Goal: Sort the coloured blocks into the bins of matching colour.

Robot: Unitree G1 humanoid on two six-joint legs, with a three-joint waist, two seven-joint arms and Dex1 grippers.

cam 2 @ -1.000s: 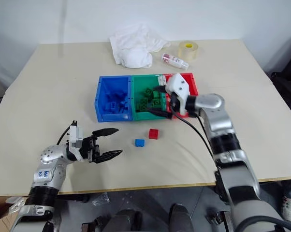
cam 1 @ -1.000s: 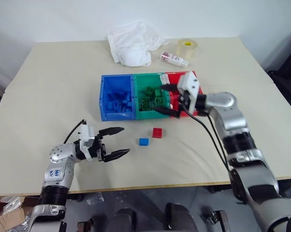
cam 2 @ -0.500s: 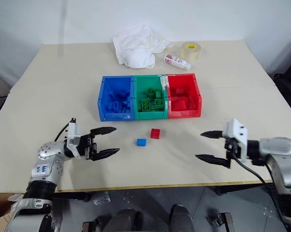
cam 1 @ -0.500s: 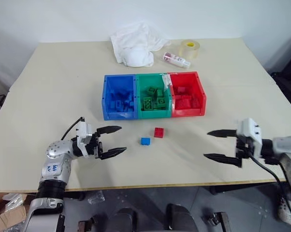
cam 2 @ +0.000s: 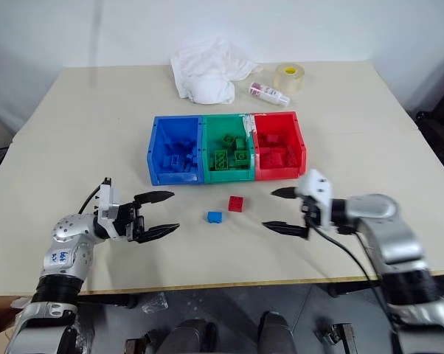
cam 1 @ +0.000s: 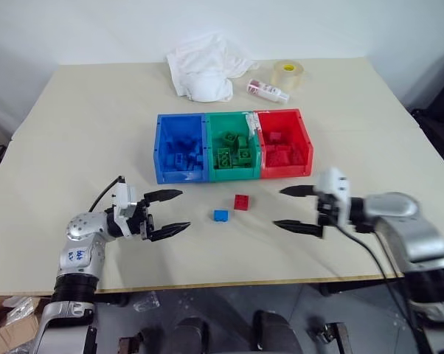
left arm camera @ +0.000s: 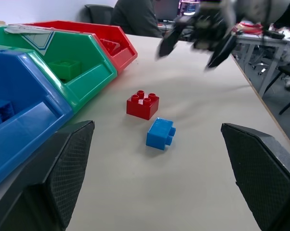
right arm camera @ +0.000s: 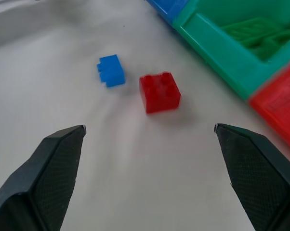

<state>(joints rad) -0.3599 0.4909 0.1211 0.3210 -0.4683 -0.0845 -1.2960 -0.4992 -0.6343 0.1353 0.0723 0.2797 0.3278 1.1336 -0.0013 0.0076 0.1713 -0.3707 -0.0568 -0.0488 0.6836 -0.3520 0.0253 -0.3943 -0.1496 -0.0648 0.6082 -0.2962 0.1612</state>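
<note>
Two loose coloured blocks lie in front of the bins: a red brick (cam 1: 242, 201) and a blue brick (cam 1: 220, 215), close together on the table. The blue bin (cam 1: 181, 175), green bin (cam 1: 234, 174) and red bin (cam 1: 287, 170) stand joined in a row, each holding several bricks of its own colour. My left gripper (cam 1: 184, 209) hangs open to the left of the blue brick, pointing at it. To the right of the red brick, my right gripper (cam 1: 278, 208) is open with nothing in it. The right wrist view shows the red brick (right arm camera: 159, 91) and blue brick (right arm camera: 111, 70) ahead of its fingers.
At the back of the table lie a white cloth (cam 1: 203, 66), a small red-and-white bottle (cam 1: 266, 90) and a roll of clear tape (cam 1: 286, 71). The table's front edge (cam 1: 229, 284) runs just below both grippers.
My right gripper left the red and green bins, swung down to the right near the front edge, then came left toward the loose bricks. The left gripper stayed put.
</note>
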